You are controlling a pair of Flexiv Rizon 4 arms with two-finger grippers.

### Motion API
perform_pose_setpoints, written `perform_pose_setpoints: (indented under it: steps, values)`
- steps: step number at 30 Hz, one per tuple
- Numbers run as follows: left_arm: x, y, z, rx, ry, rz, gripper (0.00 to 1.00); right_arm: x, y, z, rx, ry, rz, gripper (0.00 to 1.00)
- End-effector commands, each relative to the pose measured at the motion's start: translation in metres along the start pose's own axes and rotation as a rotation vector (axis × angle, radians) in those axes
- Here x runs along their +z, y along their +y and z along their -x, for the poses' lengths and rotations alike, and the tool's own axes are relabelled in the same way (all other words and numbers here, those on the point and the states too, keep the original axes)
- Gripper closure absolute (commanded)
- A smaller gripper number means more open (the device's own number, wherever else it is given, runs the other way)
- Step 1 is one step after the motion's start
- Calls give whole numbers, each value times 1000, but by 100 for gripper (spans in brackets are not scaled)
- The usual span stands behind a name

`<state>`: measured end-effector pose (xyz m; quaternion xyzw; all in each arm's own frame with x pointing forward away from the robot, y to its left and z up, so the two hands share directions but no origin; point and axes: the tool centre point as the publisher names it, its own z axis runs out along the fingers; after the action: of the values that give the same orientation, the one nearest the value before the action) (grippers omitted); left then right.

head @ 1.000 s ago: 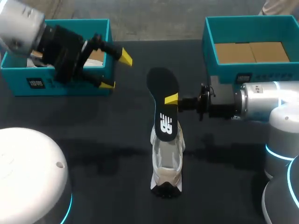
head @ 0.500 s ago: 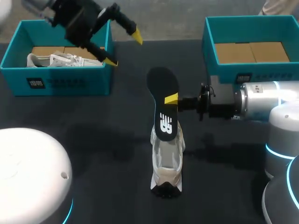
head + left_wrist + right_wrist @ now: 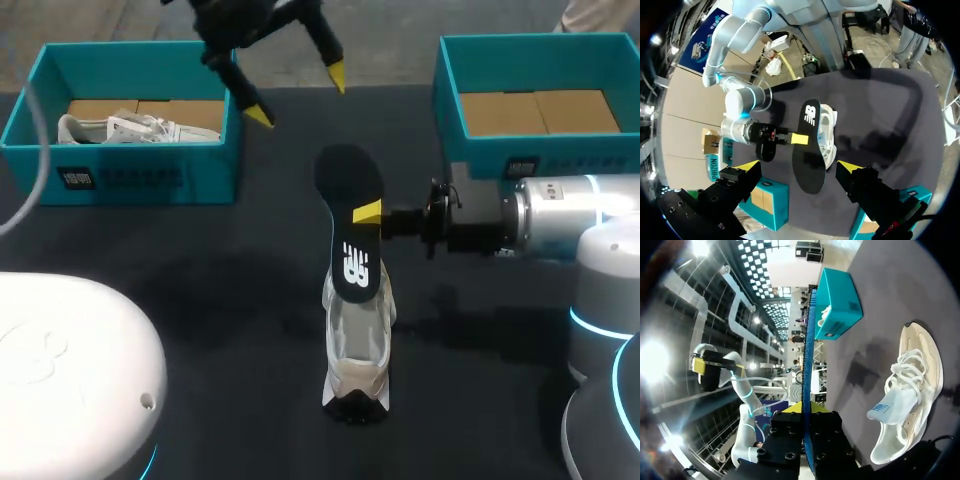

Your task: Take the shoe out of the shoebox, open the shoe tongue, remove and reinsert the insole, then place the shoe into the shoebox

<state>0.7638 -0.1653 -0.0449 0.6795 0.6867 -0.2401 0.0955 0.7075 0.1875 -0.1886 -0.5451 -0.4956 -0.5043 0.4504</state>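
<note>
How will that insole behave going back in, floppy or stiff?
Likely light: the insole looks blade-thin edge-on. It juts straight past the right gripper without drooping, so probably springy, not limp; could bend against the shoe.

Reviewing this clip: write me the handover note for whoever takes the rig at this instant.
Left claw: open, empty, raised over the far edge of the table beside the left shoebox.
Right claw: shut on the insole, holding it roughly flat above the shoe.
Shoe: on the table between the boxes, tongue pulled out.
Right shoebox holds only cardboard; the left one holds another shoe.
Done: shoe out, tongue open, insole out.
To do: reinsert the insole, put the shoe into the shoebox.
</note>
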Motion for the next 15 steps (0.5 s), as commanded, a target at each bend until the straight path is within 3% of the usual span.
perform_pose_setpoints:
  steps: [1,10,15]
  values:
    - [7,7,18,2,427,-13,0,2,-1,0,0,-3,2,100]
    - [23,17,49,28,613,-52,0,2,-1,0,0,-3,2,100]
    - [27,22,56,23,707,-60,0,2,-1,0,0,-3,2,100]
